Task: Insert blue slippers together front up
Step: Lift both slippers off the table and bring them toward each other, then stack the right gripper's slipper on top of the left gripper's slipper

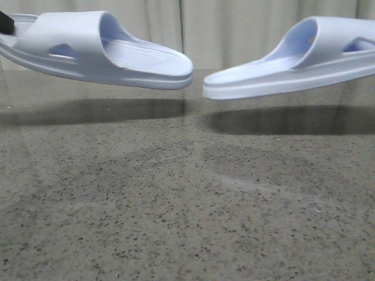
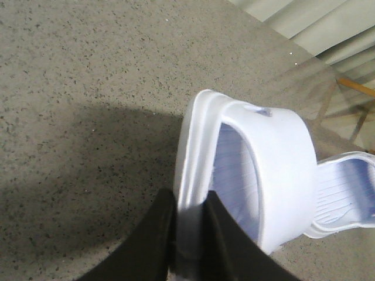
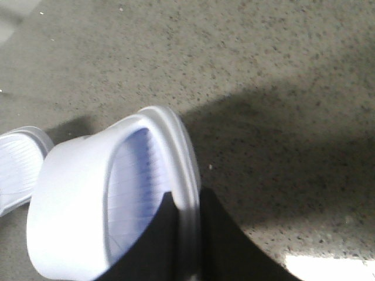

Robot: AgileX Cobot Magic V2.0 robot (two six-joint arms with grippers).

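Two pale lavender-blue slippers hang in the air above the table. In the front view the left slipper (image 1: pixel 99 50) and the right slipper (image 1: pixel 293 58) point their heel ends at each other, a small gap between them. My left gripper (image 2: pixel 190 202) is shut on the sole edge of the left slipper (image 2: pixel 258 170) at its toe end. My right gripper (image 3: pixel 188 202) is shut on the sole edge of the right slipper (image 3: pixel 99 211). Only a dark bit of the left gripper (image 1: pixel 4 23) shows in the front view; the right gripper is out of that frame.
A grey speckled stone table (image 1: pixel 187 205) lies below, with the slippers' shadows on it. A pale curtain (image 1: pixel 234 29) hangs behind. In the left wrist view the table edge and a wooden piece (image 2: pixel 357 88) show beyond.
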